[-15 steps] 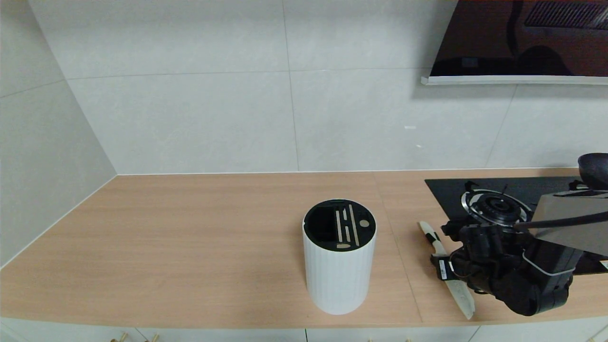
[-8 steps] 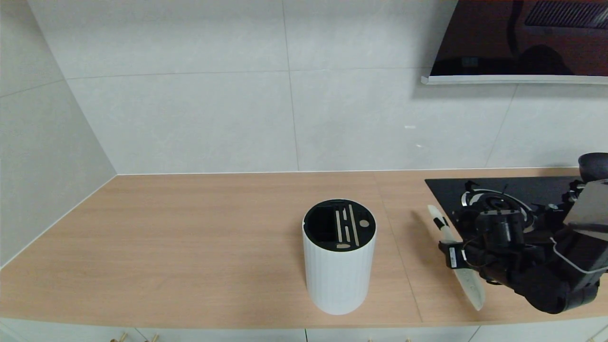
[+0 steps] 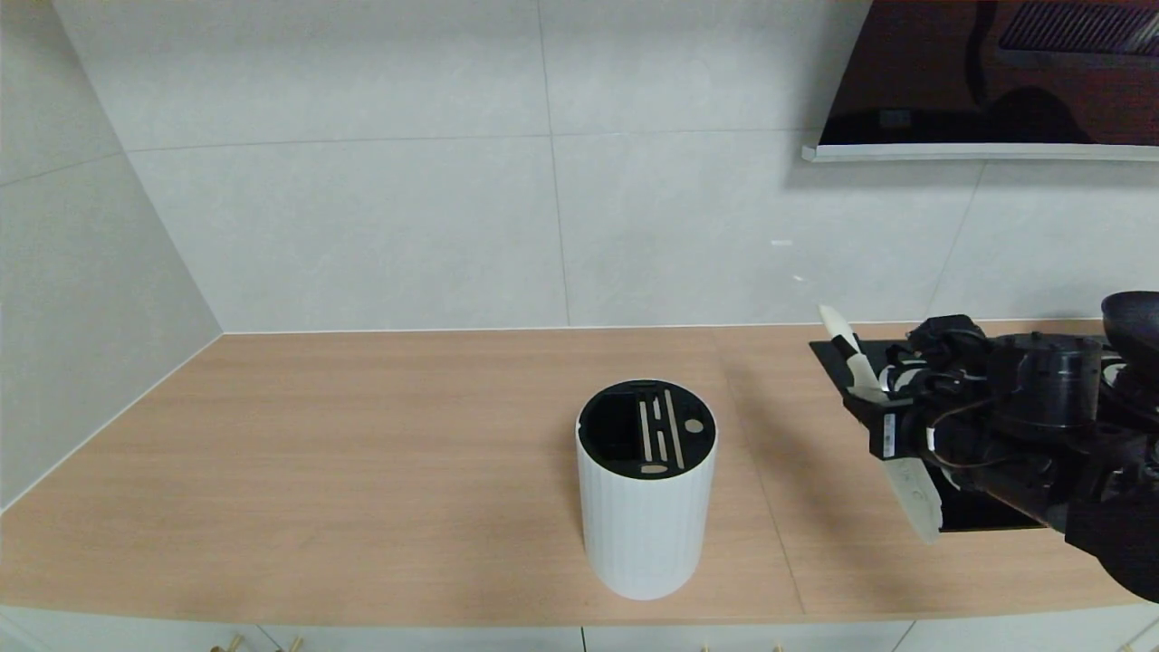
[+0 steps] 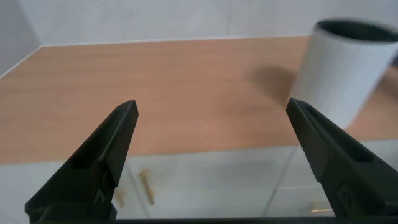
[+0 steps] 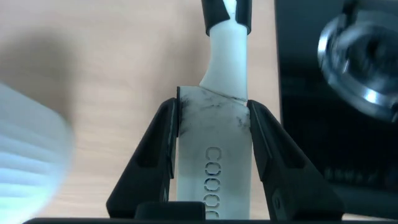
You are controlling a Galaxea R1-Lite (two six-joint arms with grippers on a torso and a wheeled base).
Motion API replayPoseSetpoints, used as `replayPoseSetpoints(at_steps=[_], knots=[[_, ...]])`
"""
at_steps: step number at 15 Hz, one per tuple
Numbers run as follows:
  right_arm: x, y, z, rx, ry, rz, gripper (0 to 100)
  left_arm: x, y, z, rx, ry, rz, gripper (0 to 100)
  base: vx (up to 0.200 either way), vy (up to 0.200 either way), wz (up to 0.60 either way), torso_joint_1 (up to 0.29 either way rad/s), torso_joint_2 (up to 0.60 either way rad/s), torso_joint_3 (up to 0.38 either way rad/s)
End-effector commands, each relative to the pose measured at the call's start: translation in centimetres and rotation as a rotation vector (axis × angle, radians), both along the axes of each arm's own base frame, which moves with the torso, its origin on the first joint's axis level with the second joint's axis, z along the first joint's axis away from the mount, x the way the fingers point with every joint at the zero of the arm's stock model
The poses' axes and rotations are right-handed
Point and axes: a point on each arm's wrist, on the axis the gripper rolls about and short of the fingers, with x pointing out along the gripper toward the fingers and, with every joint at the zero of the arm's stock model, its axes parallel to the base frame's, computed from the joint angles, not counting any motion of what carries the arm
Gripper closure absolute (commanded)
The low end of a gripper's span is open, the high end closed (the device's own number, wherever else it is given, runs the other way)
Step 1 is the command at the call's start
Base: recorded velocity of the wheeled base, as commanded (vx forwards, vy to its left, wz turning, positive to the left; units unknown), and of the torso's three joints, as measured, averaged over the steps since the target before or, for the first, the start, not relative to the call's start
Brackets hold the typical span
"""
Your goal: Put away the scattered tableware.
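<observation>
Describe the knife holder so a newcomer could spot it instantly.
Start at the long wooden countertop under the tiled wall. Near its front edge, left of the black hob, stands the holder. It is a white ribbed cylinder with a black slotted top.

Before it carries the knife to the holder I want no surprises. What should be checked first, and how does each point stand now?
1. Right gripper jaws shut on the white-bladed knife with black-banded handle: ok.
2. Knife clear of the wooden countertop: ok.
3. Slots in the black top of the white ribbed cylindrical holder free: ok.
4. Blade upright over a slot: not ok; slanted, to the right of the holder.
5. Left gripper open and away from the path: ok.
</observation>
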Motion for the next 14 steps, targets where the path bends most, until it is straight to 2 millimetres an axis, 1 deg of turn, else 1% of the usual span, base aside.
replayPoseSetpoints(at_steps=[1, 2, 3, 4, 5, 6, 7, 8, 9, 10, 11, 13, 14], knots=[[-1.7, 2.6, 6.7, 0.048, -0.146, 0.081, 100, 5.4, -0.2, 8.2, -0.034, 0.149, -0.122, 0, 0.0, 0.0, 0.0, 0.0, 0.0, 0.0], [-1.7, 3.6, 8.5, 0.052, -0.145, 0.103, 100, 8.0, -0.3, 9.9, -0.051, 0.202, -0.159, 0, 0.0, 0.0, 0.0, 0.0, 0.0, 0.0], [-1.9, 4.7, 9.6, 0.057, -0.144, 0.138, 100, 10.3, -0.7, 11.3, -0.083, 0.238, -0.218, 0, 0.0, 0.0, 0.0, 0.0, 0.0, 0.0], [-2.1, 5.6, 10.2, 0.067, -0.16, 0.17, 100, 12.4, -1.3, 11.9, -0.117, 0.275, -0.287, 0, 0.0, 0.0, 0.0, 0.0, 0.0, 0.0], [-2.2, 6.8, 10.6, 0.076, -0.173, 0.207, 100, 14.9, -2.3, 13.0, -0.153, 0.283, -0.341, 0, 0.0, 0.0, 0.0, 0.0, 0.0, 0.0], [-2.5, 8.1, 10.5, 0.082, -0.169, 0.247, 100, 17.1, -3.3, 13.5, -0.205, 0.287, -0.381, 0, 0.0, 0.0, 0.0, 0.0, 0.0, 0.0], [-3.0, 9.1, 10.0, 0.082, -0.153, 0.283, 100, 19.2, -4.8, 14.1, -0.266, 0.279, -0.439, 0, 0.0, 0.0, 0.0, 0.0, 0.0, 0.0], [-3.8, 10.2, 9.5, 0.08, -0.134, 0.315, 100, 20.8, -6.1, 14.1, -0.333, 0.286, -0.483, 0, 0.0, 0.0, 0.0, 0.0, 0.0, 0.0], [-4.4, 11.1, 9.3, 0.089, -0.127, 0.326, 100, 22.2, -7.4, 14.0, -0.411, 0.298, -0.524, 0, 0.0, 0.0, 0.0, 0.0, 0.0, 0.0], [-4.8, 11.6, 9.5, 0.115, -0.129, 0.338, 100, 23.4, -8.8, 13.4, -0.474, 0.329, -0.562, 0, 0.0, 0.0, 0.0, 0.0, 0.0, 0.0], [-5.6, 12.3, 9.6, 0.149, -0.126, 0.366, 100, 24.3, -10.4, 12.6, -0.53, 0.361, -0.601, 0, 0.0, 0.0, 0.0, 0.0, 0.0, 0.0], [-6.8, 13.4, 9.7, 0.166, -0.12, 0.41, 100, 25.2, -12.3, 11.6, -0.607, 0.393, -0.649, 0, 0.0, 0.0, 0.0, 0.0, 0.0, 0.0], [-7.0, 13.7, 9.6, 0.176, -0.111, 0.42, 100, 25.3, -13.1, 11.5, -0.642, 0.396, -0.677, 0, 0.0, 0.0, 0.0, 0.0, 0.0, 0.0]])
